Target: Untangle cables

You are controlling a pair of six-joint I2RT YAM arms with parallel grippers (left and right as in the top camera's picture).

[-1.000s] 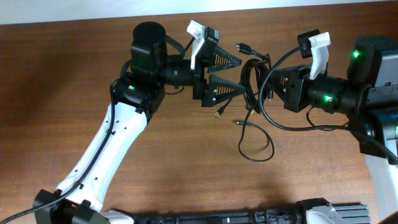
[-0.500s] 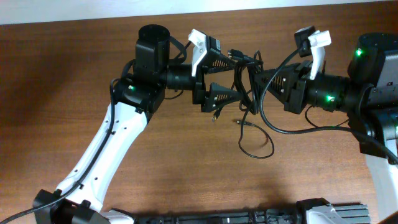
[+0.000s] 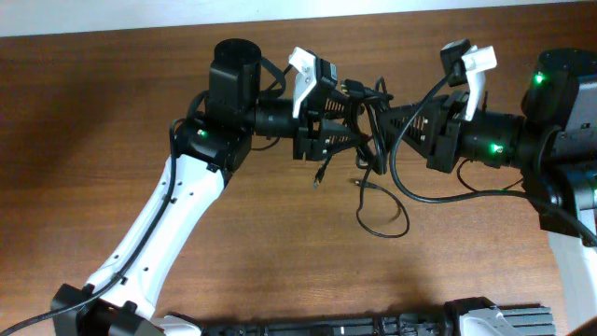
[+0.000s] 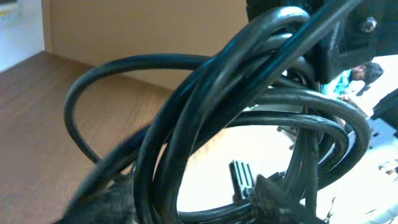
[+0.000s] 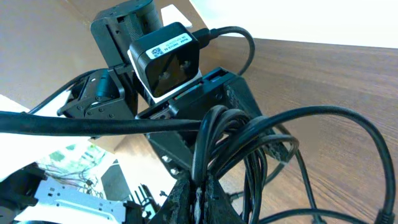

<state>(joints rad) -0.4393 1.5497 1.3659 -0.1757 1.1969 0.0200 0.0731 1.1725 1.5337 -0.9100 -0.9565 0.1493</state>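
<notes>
The cables (image 3: 375, 131) are a tangled bunch of thin black loops held in the air between my two arms. One loop (image 3: 396, 229) and a light-tipped plug end (image 3: 320, 175) hang down to the table. My left gripper (image 3: 358, 126) has its fingers round the bunch from the left, closing on it. In the left wrist view the cables (image 4: 205, 112) fill the frame between the blurred fingers (image 4: 186, 208). My right gripper (image 3: 392, 117) grips the bunch from the right. In the right wrist view its jaws (image 5: 202, 196) pinch the cable strands (image 5: 249, 137).
The brown wooden table (image 3: 112, 103) lies under both arms. A thicker black wire (image 3: 415, 191) fixed to the right arm arcs beside the bunch. The left arm's wrist camera (image 5: 165, 59) sits close in front of the right gripper. A black rail (image 3: 326, 327) runs along the front edge.
The left gripper's fingers have drawn together round the bunch. The right gripper has lifted the cables slightly and shifted left.
</notes>
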